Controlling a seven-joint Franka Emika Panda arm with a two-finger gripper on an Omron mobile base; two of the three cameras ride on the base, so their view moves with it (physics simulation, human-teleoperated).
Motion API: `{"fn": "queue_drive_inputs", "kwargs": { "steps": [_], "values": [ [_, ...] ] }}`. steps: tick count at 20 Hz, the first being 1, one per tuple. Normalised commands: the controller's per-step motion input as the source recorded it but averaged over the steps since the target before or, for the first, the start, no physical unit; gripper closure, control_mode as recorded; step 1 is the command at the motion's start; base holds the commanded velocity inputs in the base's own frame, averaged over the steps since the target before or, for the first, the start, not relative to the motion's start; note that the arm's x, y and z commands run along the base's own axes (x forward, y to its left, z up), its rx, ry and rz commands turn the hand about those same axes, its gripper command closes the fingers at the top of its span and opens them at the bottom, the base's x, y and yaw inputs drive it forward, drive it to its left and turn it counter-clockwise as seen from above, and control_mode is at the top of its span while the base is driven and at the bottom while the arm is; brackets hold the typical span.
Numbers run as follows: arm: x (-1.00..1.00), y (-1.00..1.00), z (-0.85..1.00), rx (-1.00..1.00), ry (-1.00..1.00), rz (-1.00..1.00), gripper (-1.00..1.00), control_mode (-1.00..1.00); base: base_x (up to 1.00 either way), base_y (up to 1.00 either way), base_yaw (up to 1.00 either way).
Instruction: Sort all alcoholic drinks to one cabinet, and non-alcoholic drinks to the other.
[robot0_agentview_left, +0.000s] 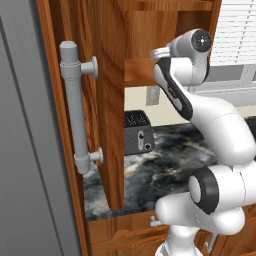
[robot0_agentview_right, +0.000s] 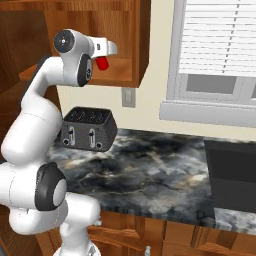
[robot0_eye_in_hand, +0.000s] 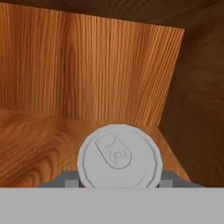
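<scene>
My gripper (robot0_eye_in_hand: 119, 183) clamps small red can (robot0_agentview_right: 102, 63) by its sides, silver top at lower centre of hand view, inside wooden wall cabinet (robot0_agentview_right: 134, 42), just above shelf (robot0_eye_in_hand: 39, 140). Can likely light, thin-walled, slick: grip mid-body, gently.

white arm (robot0_agentview_left: 210, 125) raised, elbow bent, wrist forward

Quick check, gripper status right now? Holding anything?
Gripper: closed on the red can, inside the wall cabinet above its shelf.
</scene>
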Motion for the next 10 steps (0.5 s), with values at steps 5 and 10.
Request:
{"fn": "queue_drive_inputs", "kwargs": {
  "steps": [5, 10],
  "values": [
    [0.46, 0.00, -0.11, 0.00, 0.04, 0.00, 1.00, -1.00, 0.00, 0.00, 0.00],
    [0.44, 0.00, -0.16, 0.00, 0.04, 0.00, 1.00, -1.00, 0.00, 0.00, 0.00]
  ]
}}
